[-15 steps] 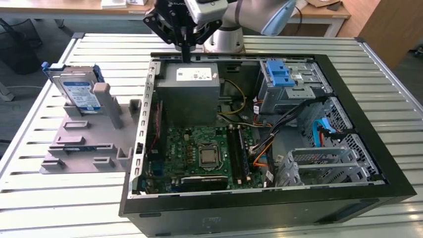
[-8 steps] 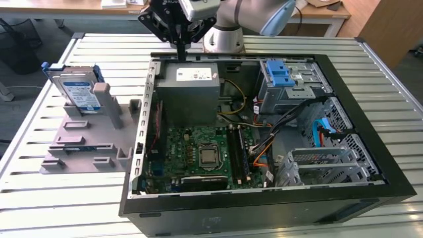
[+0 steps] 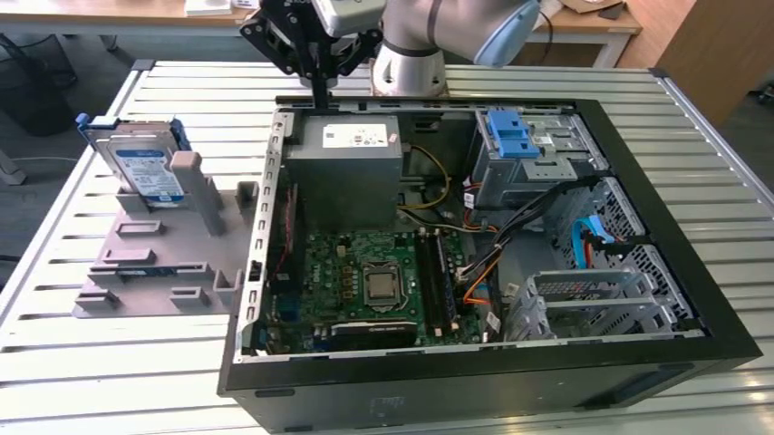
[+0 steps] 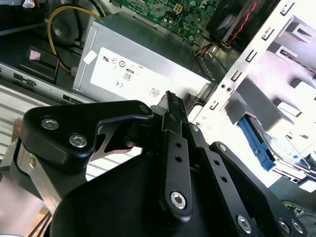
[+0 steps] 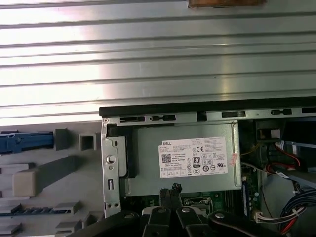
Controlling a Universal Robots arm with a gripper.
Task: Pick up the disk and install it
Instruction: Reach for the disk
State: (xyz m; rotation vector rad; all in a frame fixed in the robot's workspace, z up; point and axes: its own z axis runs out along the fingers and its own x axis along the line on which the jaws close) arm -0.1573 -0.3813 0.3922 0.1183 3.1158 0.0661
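Fingers: the gripper has its fingers pressed together with nothing between them, the tips poised just above the power supply at the far rim of the computer case.
Disk: the disk stands upright on edge, with its white-and-blue label facing out and a blue bracket around it. It is well apart from the gripper.
Holder: the disk sits in a slot of a grey holder on the slatted metal table, just beside the case on the exterior view's left.
Case: open-topped, with the motherboard exposed.
Drive cage: the drive cage, with its blue latch, sits in the far corner on the exterior view's right.
Room: open air above the holder, with bare slats around it.
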